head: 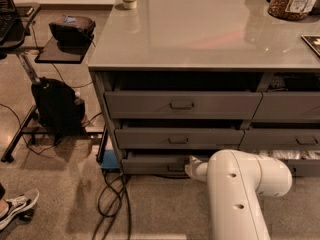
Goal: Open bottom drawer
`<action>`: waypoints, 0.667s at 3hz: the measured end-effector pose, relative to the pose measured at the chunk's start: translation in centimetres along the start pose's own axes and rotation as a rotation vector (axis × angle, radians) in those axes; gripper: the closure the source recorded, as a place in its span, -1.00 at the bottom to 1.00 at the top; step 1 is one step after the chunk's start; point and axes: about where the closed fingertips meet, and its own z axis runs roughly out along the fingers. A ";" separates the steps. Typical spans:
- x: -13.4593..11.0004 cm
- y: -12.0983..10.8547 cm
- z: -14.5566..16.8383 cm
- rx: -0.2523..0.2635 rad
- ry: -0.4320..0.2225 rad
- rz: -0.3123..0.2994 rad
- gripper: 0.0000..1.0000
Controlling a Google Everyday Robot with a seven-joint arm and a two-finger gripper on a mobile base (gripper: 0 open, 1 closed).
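Observation:
The bottom drawer (152, 163) is the lowest, shallow dark grey front in the left column of the counter. It sticks out slightly from the frame. Its small loop handle (175, 168) shows at the centre. My gripper (192, 167) is at the drawer front just right of the handle, mostly hidden behind my white arm (240, 189), which comes in from the lower right.
Above it are the middle drawer (177, 138) and the taller top drawer (182, 105). A drawer with white packets (287, 155) is at the right. Cables (112, 194) lie on the floor by the counter's left corner. A black bag (57, 106) stands at the left.

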 end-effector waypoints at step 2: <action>0.0 0.0 0.0 0.000 0.000 0.000 -1.00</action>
